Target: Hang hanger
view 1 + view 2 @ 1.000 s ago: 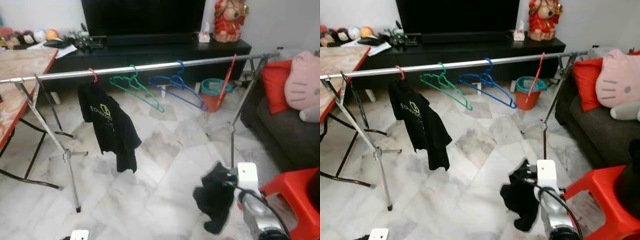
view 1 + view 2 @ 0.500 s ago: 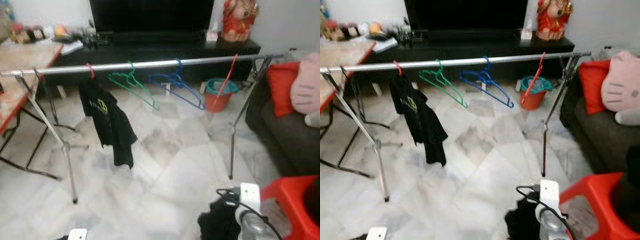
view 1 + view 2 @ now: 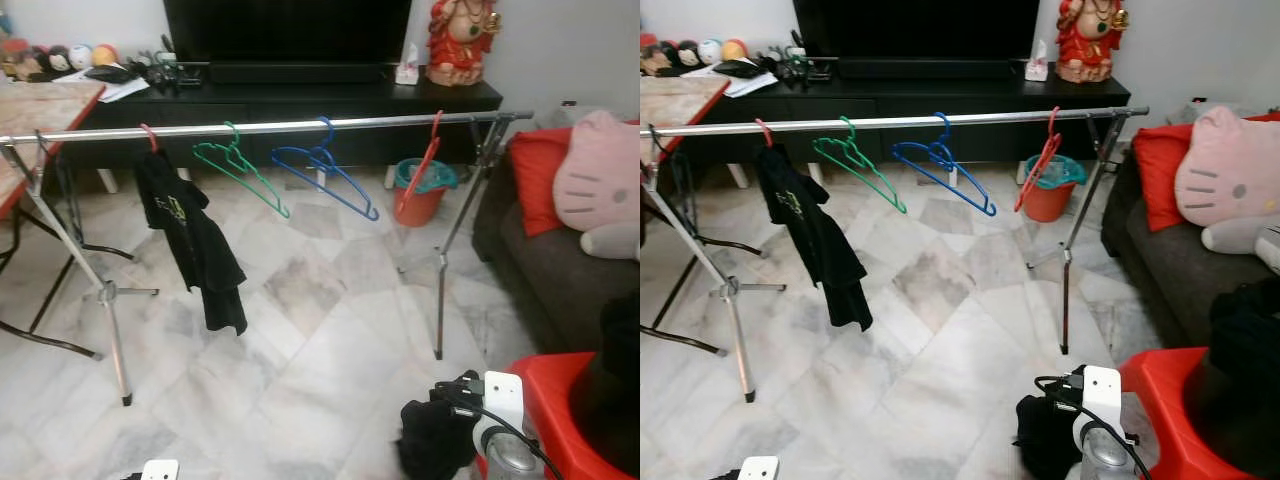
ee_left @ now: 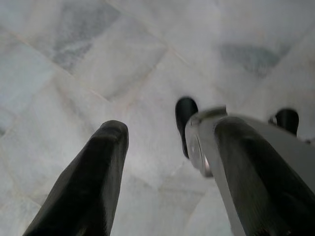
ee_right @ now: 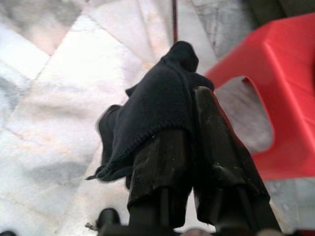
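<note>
The right hand [image 5: 189, 147] squeezes a black cloth [image 5: 152, 118] tight. Lift it high and hook it on the long silver rail [image 3: 300, 126].

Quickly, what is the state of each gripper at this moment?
Left gripper: open, holding nothing, over the floor.
Right gripper: shut on the black garment, beside the red stool.
</note>
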